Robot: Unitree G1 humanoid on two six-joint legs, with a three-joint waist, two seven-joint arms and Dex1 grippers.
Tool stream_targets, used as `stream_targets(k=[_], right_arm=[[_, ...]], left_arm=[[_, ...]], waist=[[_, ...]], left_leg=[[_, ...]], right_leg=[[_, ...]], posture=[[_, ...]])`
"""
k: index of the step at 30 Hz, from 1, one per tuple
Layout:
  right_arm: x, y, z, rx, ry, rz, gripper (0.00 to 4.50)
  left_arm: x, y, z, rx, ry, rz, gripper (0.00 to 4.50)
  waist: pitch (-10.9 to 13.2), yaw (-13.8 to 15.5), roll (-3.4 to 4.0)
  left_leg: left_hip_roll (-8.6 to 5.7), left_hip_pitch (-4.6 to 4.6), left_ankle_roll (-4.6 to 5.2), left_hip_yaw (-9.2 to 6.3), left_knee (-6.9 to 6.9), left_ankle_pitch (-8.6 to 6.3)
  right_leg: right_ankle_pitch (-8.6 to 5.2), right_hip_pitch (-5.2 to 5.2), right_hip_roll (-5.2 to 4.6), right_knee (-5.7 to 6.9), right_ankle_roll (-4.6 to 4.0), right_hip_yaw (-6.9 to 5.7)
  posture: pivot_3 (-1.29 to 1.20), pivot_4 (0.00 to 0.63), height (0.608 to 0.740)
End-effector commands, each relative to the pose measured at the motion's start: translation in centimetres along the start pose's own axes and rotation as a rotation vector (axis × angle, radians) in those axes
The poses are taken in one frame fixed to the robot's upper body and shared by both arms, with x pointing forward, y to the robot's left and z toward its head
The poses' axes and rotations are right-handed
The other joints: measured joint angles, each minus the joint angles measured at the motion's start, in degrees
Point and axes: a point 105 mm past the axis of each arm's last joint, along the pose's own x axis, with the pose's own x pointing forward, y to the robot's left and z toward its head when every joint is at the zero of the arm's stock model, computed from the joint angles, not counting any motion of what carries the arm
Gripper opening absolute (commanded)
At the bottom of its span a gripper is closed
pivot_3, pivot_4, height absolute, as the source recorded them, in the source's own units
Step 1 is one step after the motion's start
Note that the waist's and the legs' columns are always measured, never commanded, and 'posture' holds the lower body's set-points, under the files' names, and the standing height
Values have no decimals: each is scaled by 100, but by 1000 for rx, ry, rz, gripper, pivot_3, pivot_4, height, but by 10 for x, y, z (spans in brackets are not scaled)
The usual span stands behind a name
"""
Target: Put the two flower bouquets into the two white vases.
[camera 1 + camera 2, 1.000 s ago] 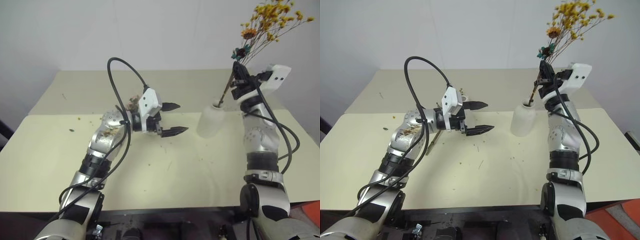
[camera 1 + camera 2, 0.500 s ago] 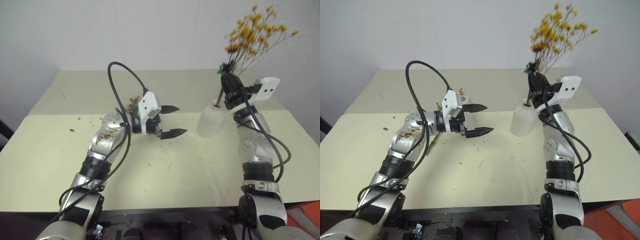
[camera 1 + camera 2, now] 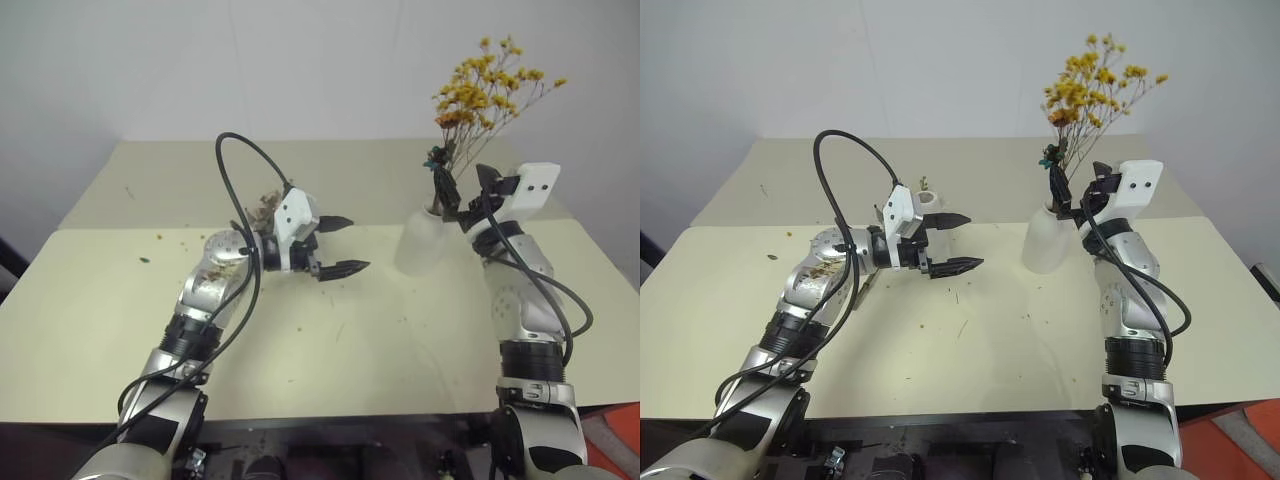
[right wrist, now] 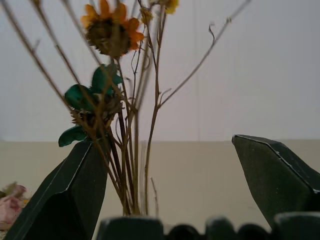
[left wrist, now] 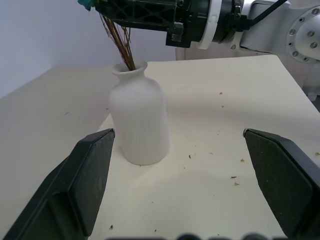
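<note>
The bouquet of yellow-orange blossoms [image 3: 485,85] stands with its stems in the neck of the shorter, rounded white vase [image 3: 422,247] at the right of the table. My right gripper [image 3: 462,190] is open just above the vase's neck, its fingers on either side of the stems [image 4: 127,165]. My left gripper [image 3: 358,243] is open and empty, pointing at the vase [image 5: 140,122] from a short way off. Part of the pink rose bouquet [image 4: 7,210] lies behind my left wrist [image 3: 266,203], mostly hidden. A white rim [image 3: 928,198] shows there; I cannot tell whether it is a vase.
The cream table [image 3: 330,340] is strewn with small flower crumbs [image 3: 960,328]. A seam runs across it behind the vase. A black cable [image 3: 235,160] loops above my left arm. The white wall stands close behind the table.
My right gripper has opened and let go of the yellow bouquet's stems, and sunk a little. The bouquet now stands in the vase, leaning less to the right. The left arm has kept still.
</note>
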Motion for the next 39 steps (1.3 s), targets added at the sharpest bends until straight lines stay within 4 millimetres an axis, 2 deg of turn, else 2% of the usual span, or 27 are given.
stream_targets(k=[1, 4, 8, 11, 17, 21, 25, 28, 30, 33, 36, 37, 39], right_arm=[[-5, -4, 23, -45, -58, 0, 4480], [-12, 4, 23, -64, -30, 69, 4480], [-21, 9, 11, -130, 118, 129, 4480], [-26, 13, 9, -172, 162, 195, 4480], [-28, -3, 3, -234, 261, 159, 4480], [-42, -5, 13, -261, 287, 211, 4480], [-64, -13, 27, -299, 325, 232, 4480], [-87, -16, 41, -307, 361, 278, 4480], [-105, -11, 47, -305, 411, 349, 4480], [-123, 6, 51, -295, 483, 459, 4480], [-130, 32, 50, -274, 507, 566, 4480], [-130, 37, 49, -273, 516, 584, 4480], [-121, 54, 46, -240, 505, 627, 4480]], left_arm=[[2, 2, 16, 67, -25, -9, 4500], [2, 1, 17, 72, -28, -13, 4500], [1, 1, 16, 77, -17, -19, 4500], [1, 1, 15, 74, -14, -18, 4500], [0, 4, 12, 58, 7, 7, 4500], [-8, 3, 18, 41, -9, 29, 4500], [-32, -6, 27, 24, -33, 39, 4500], [-57, -3, 37, -42, -62, 121, 4500], [-75, 1, 37, -118, 20, 187, 4500], [-101, 0, 37, -121, 171, 291, 4500], [-125, 8, 33, -114, 341, 404, 4500], [-130, 9, 29, -120, 391, 419, 4500], [-140, 20, 5, -187, 587, 495, 4500]], waist=[[0, -1, 0], [0, 2, 0], [0, 9, 0], [0, 7, 0], [0, 13, -1], [0, 36, -1], [0, 22, -1], [1, 39, -1], [1, 51, -2], [1, 17, -3], [1, -8, -3], [1, -3, -4], [2, 6, -11]], left_leg=[[0, 0, 0, 0, 0, 0], [0, -1, 0, 0, 0, 0], [-1, -2, 0, 0, 0, 0], [0, 0, 0, 0, 1, 0], [0, -2, 0, 0, 1, 0], [0, -5, 0, 0, 0, 0], [0, -9, 0, 0, -1, -1], [2, -2, 0, 0, 0, 0], [5, -2, 0, -1, 1, 0], [6, 2, 0, 0, 2, 0], [9, 4, 0, 1, 2, 0], [8, 7, 0, 1, 1, 0], [7, 9, 0, 1, 3, 0]], right_leg=[[0, 0, 0, 0, 0, 0], [0, 0, 0, 0, 1, 0], [-1, 1, -1, -1, 1, 0], [-1, 2, 0, -2, 2, 0], [-2, 1, 0, -4, 3, 0], [-2, 1, 0, -7, 3, -1], [-2, -1, -2, -11, 4, 0], [-11, 2, -1, -6, 17, -1], [-31, 2, 2, -3, 50, -2], [-33, 9, 2, -5, 54, 0], [-34, 8, 5, -5, 54, 0], [-35, 10, 5, -5, 53, 0], [-36, 12, 4, -5, 53, -1]], posture=[[0, 150, 740], [0, 150, 740], [0, 150, 740], [0, 150, 740], [0, 150, 740], [0, 150, 740], [0, 150, 740], [0, 150, 740], [0, 150, 740], [0, 150, 740], [0, 150, 740], [0, 150, 740], [0, 150, 740]])
